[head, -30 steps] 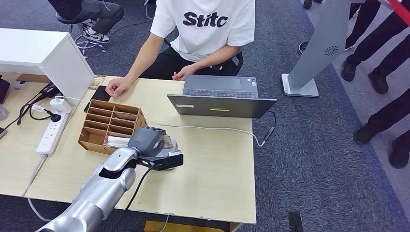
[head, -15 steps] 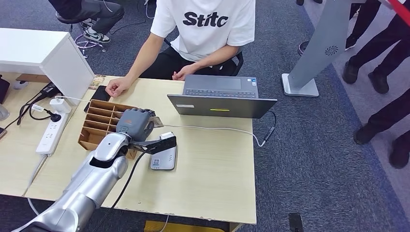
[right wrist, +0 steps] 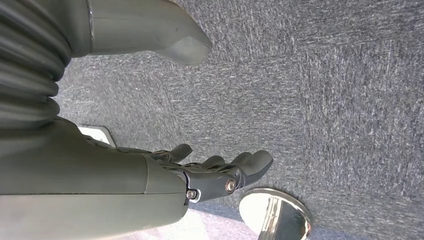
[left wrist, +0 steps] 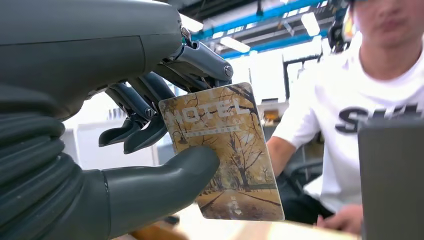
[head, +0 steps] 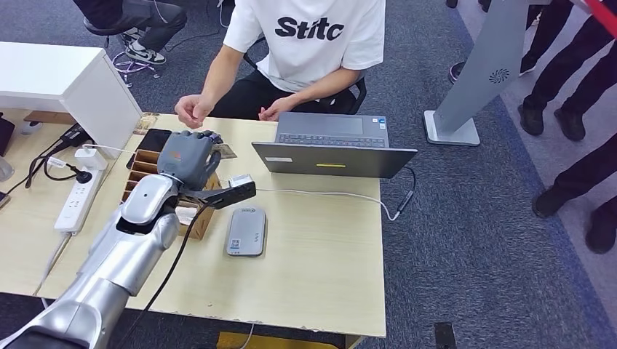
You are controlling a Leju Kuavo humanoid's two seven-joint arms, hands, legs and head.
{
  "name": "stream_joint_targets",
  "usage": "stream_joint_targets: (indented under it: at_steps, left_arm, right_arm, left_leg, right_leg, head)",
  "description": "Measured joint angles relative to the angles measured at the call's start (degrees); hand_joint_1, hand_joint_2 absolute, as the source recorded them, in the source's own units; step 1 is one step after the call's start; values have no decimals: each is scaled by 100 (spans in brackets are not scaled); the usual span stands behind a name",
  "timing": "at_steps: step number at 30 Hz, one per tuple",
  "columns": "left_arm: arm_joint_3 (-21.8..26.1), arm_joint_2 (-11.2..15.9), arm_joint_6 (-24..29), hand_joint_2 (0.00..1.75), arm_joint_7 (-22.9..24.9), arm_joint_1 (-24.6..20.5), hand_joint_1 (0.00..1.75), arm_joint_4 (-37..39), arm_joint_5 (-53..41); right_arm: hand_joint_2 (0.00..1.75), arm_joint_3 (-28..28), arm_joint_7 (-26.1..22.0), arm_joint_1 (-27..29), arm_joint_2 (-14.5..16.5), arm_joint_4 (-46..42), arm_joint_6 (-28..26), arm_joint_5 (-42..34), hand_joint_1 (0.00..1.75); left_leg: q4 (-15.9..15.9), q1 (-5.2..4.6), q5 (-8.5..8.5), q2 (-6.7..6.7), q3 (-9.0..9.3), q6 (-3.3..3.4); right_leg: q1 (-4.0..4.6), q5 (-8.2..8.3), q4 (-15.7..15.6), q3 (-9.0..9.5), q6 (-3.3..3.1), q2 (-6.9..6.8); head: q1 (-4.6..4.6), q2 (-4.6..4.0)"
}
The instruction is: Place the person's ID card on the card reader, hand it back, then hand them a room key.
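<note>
While the card stays pinched, these lines run left to right across the counter (head: 320, 254), placed against the card reader (head: 246, 231).

Organizer: the brown divided box (head: 149, 174) sits just beside the card reader, on its left and slightly farther from the robot.

Left robot hand: the left robot hand (head: 186, 158) is raised above the box's far end, beyond the card reader and left of it. It grasps the room key card (left wrist: 222, 152), thumb on the printed face and dark fingers behind.

Card pose: in the left wrist view its long axis stands roughly upright, slightly tilted, with the "HOTEL" face toward the camera. In the head view a free edge (head: 225, 151) pokes out past the fingers toward the laptop (head: 333, 145).

Key relation: the person's hand (head: 192, 110) is lifted off the counter just beyond the left robot hand, directly away from the card reader; the handover likely needs only a short reach forward.

Right robot hand: the right robot hand (right wrist: 220, 175) hangs over the carpet, far from the card, fingers loosely extended, holding nothing.
</note>
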Motion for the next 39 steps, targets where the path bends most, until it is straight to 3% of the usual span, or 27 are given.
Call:
stream_joint_targets:
  at_steps: [9, 23, 27, 31, 39]
  left_arm:
    - [74, 284, 171, 175, 344, -241, 175, -450, -527]
    - [364, 551, 216, 175, 390, -475, 171, -553, -919]
    - [385, 550, 368, 175, 390, -463, 0, -563, -937]
    - [480, 524, 737, 175, 393, -406, 0, -642, -914]
    - [627, 491, 763, 175, 411, -285, 0, -704, -1054]
  right_arm:
    - [175, -2, -3, 32, 0, 7, -17, 28, 0]
    - [175, -4, -7, 36, 0, 7, -56, 43, 0]
    - [175, -7, -14, 36, 0, 7, -56, 40, 0]
    - [175, -8, -12, 34, 0, 7, -58, 37, 0]
    - [175, -16, -12, 36, 0, 7, -65, 28, 0]
  left_leg:
    - [0, 2, 1, -2, 0, -1]
    - [0, 2, 0, 1, -1, -1]
    - [0, 2, 0, 1, -3, 0]
    - [0, 2, -1, 0, -3, -1]
    - [0, 1, 0, 0, -2, -1]
  right_leg:
    - [1, 0, 2, 0, 0, -1]
    - [0, 0, 2, -3, 0, 2]
    - [0, 0, 2, -4, 0, 2]
    - [0, -1, 2, -4, 0, 0]
    - [0, 0, 2, -4, 0, 0]
  head:
    - [0, 0]
    - [0, 0]
    - [-1, 0]
    - [0, 0]
    - [0, 0]
